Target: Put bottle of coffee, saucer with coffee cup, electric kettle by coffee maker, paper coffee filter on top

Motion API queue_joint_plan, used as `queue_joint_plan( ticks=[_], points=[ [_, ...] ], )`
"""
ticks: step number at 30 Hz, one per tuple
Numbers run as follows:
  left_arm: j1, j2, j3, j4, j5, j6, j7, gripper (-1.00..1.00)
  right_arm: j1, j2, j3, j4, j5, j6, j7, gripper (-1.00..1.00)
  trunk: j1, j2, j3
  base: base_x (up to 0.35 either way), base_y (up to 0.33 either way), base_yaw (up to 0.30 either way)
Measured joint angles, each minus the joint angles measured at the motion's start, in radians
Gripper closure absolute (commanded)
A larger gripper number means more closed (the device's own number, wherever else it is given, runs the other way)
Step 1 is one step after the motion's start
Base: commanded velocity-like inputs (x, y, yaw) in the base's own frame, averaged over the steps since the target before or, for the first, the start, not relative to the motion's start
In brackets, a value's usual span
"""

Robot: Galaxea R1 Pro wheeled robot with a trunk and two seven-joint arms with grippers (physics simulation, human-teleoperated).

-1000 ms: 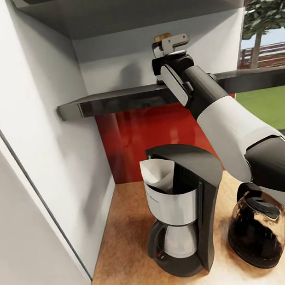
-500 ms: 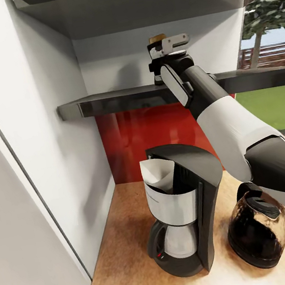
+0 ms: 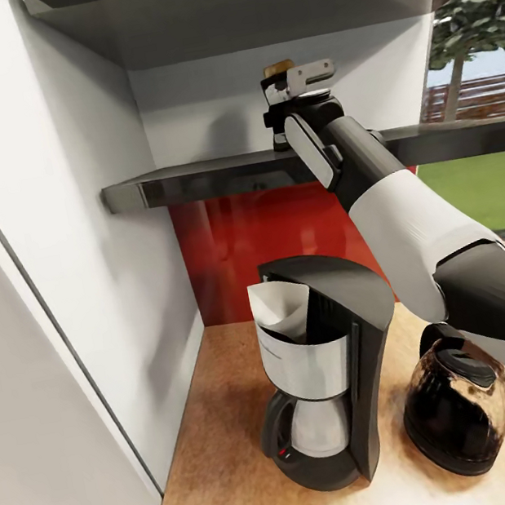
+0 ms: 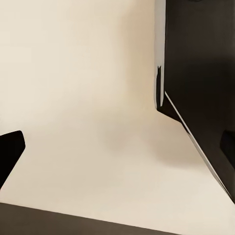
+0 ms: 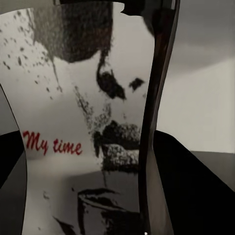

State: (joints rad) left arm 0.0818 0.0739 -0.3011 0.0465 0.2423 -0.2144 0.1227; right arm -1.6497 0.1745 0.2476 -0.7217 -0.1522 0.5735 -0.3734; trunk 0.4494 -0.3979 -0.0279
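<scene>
At the upper centre of the frame, the right gripper (image 3: 281, 107) sits clamped around the white-labelled bottle of coffee with a tan cap (image 3: 278, 70) on the dark kitchen shelf (image 3: 190, 182). Over the last second the bottle has shifted slightly left and now holds steady, suggesting the grasp is secure and lifting can begin. Below stand the black-and-silver coffee maker (image 3: 327, 368), the white paper filter (image 3: 279, 310) in its top, and the dark rounded electric kettle (image 3: 455, 407). The left gripper's state cannot be told.

My right gripper (image 3: 393, 203) covers part of the bottle of coffee (image 3: 278, 70); I see its tan cap and part of its label from the head camera. The right pincer (image 3: 280, 103) has its jaws closed around the bottle. The tabletop (image 3: 232, 463) runs off the bottom edge.
</scene>
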Motion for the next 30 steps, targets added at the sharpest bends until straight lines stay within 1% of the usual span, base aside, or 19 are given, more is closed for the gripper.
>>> queue_joint_plan(
  ticks=[4, 8, 10, 15, 21, 30],
  points=[
    [0.0, 0.0, 0.0, 0.0, 0.0, 0.0, 0.0, -1.0, 0.0, 0.0, 0.0, 0.0, 0.0, 0.0, 0.0, 1.0, 0.0, 0.0, 0.0, 0.0, -0.005, 0.0],
    [0.0, 0.0, 0.0, -0.001, 0.0, 0.0, 0.0, -1.0, 0.0, 0.0, -0.001, -0.001, 0.0, 0.0, 0.0, 1.0, 0.0, 0.0, 0.0, 0.0, -0.11, 0.0],
    [0.0, -0.002, 0.0, -0.001, 0.0, 0.0, 0.0, -1.0, 0.0, 0.0, -0.001, -0.009, 0.001, 0.0, 0.0, 1.0, 0.0, 0.0, 0.0, 0.0, -0.228, 0.0],
    [0.0, -0.004, 0.0, -0.002, 0.0, 0.0, 0.0, -1.0, 0.0, 0.0, -0.001, -0.075, 0.002, 0.003, 0.0, 1.0, 0.0, 0.0, 0.0, 0.0, -0.261, 0.0],
    [0.0, -0.002, 0.0, 0.0, 0.0, 0.001, -0.001, -1.0, 0.0, 0.0, 0.001, -0.081, 0.001, 0.003, 0.0, 1.0, 0.0, 0.0, 0.0, -0.009, -0.272, 0.0],
    [0.0, -0.002, 0.0, 0.0, 0.0, 0.001, 0.0, -1.0, 0.0, 0.0, 0.001, -0.081, 0.0, 0.003, 0.0, 1.0, 0.0, 0.0, 0.0, -0.122, -0.27, -0.002]
  ],
)
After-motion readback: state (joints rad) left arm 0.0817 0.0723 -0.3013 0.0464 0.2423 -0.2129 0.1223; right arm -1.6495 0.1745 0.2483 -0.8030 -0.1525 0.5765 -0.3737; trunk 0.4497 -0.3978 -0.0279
